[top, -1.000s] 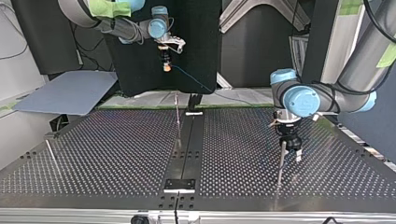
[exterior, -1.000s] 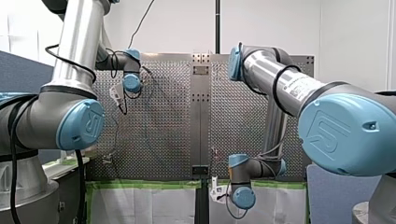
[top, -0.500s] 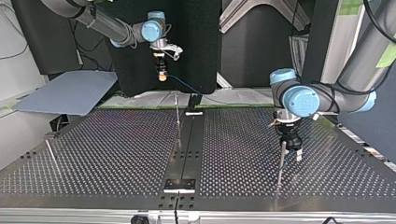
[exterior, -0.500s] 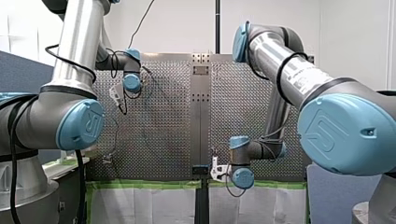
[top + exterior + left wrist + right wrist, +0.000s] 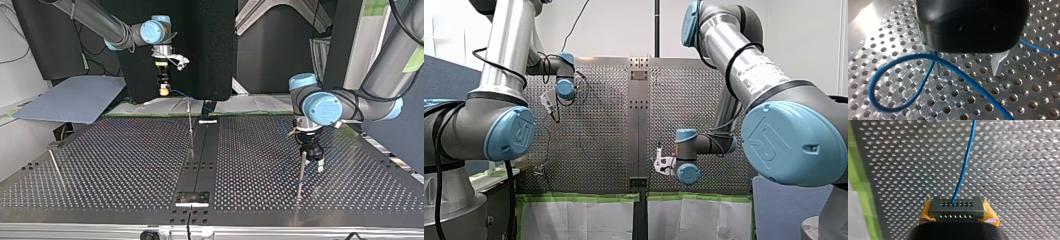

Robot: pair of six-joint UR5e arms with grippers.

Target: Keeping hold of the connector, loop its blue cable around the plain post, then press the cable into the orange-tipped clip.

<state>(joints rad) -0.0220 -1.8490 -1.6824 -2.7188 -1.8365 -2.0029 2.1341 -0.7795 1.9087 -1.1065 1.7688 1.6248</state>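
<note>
Connector (image 5: pixel 957 210): boxy, grey, perforated; blue cable (image 5: pixel 964 165)

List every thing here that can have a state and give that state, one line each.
connector: clamped between yellow pads, held up off the table.
blue cable: plugged into the connector, slack, curled in a loop beside the left gripper's fingers.
right gripper: shut on the connector.
left gripper: open, low over the table, the cable passing by one finger.
</note>
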